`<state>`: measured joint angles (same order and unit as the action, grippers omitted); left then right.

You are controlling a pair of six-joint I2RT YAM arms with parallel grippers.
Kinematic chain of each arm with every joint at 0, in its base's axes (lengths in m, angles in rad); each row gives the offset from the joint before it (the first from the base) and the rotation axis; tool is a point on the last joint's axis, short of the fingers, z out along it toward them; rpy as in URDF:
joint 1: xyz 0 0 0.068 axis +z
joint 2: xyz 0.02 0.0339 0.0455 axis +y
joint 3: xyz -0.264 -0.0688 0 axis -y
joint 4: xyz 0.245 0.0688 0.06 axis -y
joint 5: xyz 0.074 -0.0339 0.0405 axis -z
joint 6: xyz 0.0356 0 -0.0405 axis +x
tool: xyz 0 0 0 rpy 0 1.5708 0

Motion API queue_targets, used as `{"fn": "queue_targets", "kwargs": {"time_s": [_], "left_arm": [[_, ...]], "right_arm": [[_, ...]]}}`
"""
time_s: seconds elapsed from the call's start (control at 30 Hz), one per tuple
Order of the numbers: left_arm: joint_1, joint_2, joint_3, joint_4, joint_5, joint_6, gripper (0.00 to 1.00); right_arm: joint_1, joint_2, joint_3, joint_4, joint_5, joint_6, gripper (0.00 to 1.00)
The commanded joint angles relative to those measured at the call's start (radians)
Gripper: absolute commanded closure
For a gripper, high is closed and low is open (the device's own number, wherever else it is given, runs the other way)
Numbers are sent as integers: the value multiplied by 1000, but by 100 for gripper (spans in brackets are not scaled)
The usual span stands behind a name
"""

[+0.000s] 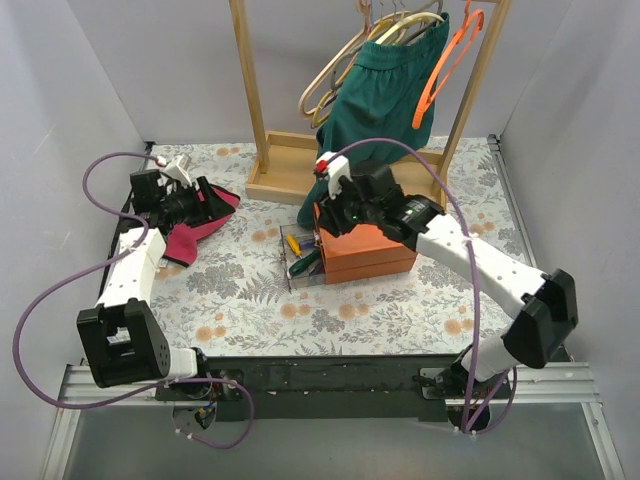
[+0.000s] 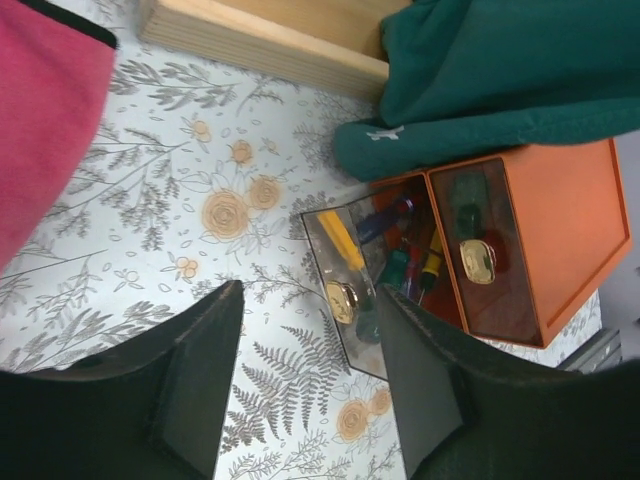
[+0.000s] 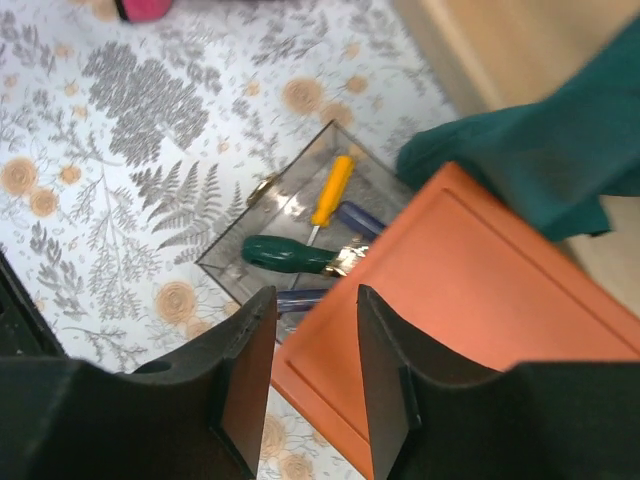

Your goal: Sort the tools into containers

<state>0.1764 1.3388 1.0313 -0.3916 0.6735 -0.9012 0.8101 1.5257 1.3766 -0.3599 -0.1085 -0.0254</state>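
The right tool hovers open and empty above the orange rectangular box and the clear plastic box against it, which holds a yellow-handled screwdriver and a green-handled screwdriver, while the left tool hangs open, empty, over the floral table.

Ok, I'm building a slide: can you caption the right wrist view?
Right gripper, jaws open, above the clear box holding a yellow screwdriver and green screwdriver, beside the orange box.
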Motion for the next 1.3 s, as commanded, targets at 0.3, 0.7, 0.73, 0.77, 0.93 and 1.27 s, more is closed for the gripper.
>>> {"fn": "queue_targets", "kwargs": {"time_s": [0.3, 0.7, 0.73, 0.77, 0.93, 1.27], "left_arm": [[-196, 105, -106, 63, 135, 21, 100], [-304, 319, 12, 69, 135, 73, 100], [-308, 333, 18, 68, 136, 74, 100], [-319, 342, 24, 68, 136, 74, 100], [-365, 410, 73, 68, 143, 84, 100], [-445, 543, 202, 71, 205, 61, 100]], "right_arm": [[-344, -213, -293, 79, 98, -73, 99], [-348, -237, -465, 139, 47, -84, 99], [-350, -239, -470, 139, 44, -79, 99], [-348, -243, -478, 138, 41, -77, 99], [-353, -248, -498, 139, 33, -62, 99], [-365, -262, -544, 128, 9, -24, 99]]}}
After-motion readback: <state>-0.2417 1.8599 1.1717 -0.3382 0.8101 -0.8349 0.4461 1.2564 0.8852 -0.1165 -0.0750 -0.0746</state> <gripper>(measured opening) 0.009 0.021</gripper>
